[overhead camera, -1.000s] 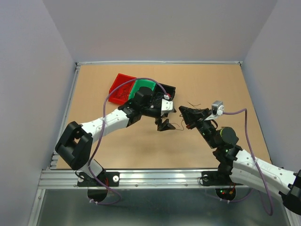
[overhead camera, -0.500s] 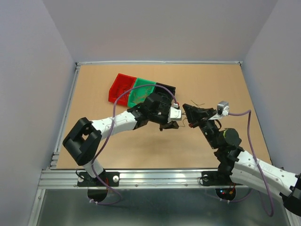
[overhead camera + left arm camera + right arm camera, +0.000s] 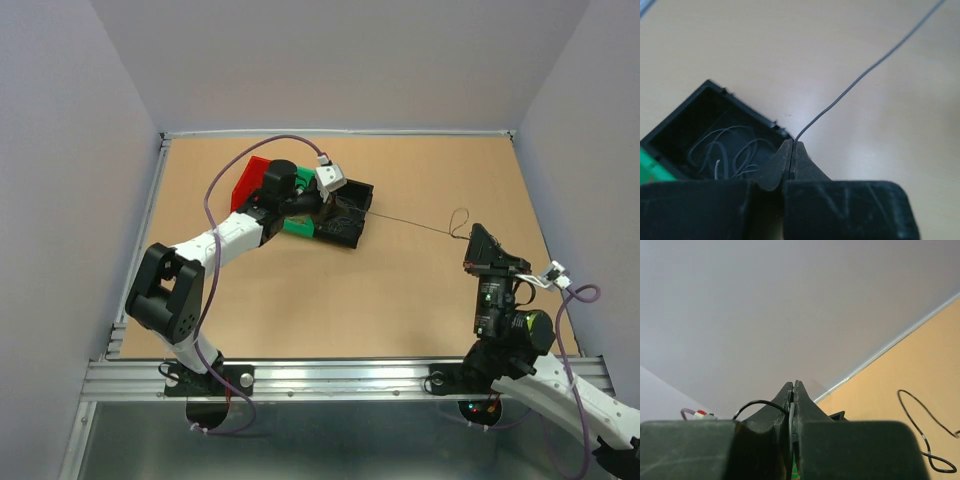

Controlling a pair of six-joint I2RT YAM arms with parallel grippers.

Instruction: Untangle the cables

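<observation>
Both arms have drawn apart since a second ago. I find left gripper (image 3: 792, 146) and right gripper (image 3: 793, 387) each clamped on one cable (image 3: 412, 224) stretched between them.

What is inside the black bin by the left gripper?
Several thin, curly grey wires lie loose on the floor of the black bin. Its near corner is covered by the left gripper, shut on a separate wire, so anything there is hidden.

In a row left of centre toward the back on the tan wooden table (image 3: 300, 310): red plastic bin (image 3: 245, 188), green plastic bin (image 3: 296, 228), black plastic bin (image 3: 342, 236). Loose thin wires (image 3: 725, 150) inside the last. Hair-thin dark wire (image 3: 410, 223) from left fingers (image 3: 777, 167) at its right edge to right fingers (image 3: 780, 407), near right.
</observation>
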